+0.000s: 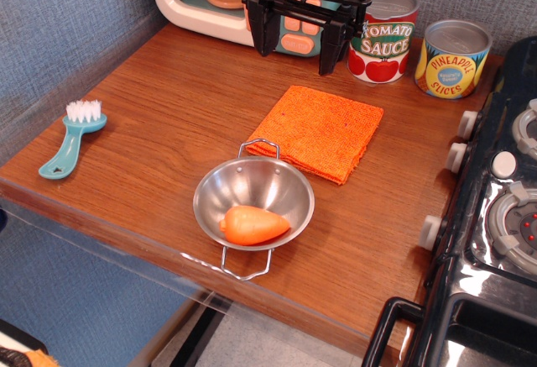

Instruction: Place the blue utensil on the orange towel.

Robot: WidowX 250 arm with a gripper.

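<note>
Claw (303,48) spread and empty, hanging just behind the orange towel (320,131); blue utensil (70,138) lies far to its left near the counter (168,81) edge, so a glancing pinch on the thin handle could knock it off.

Black pincer (297,49), two thick blocky fingers (263,29), boxy black frame above
</note>
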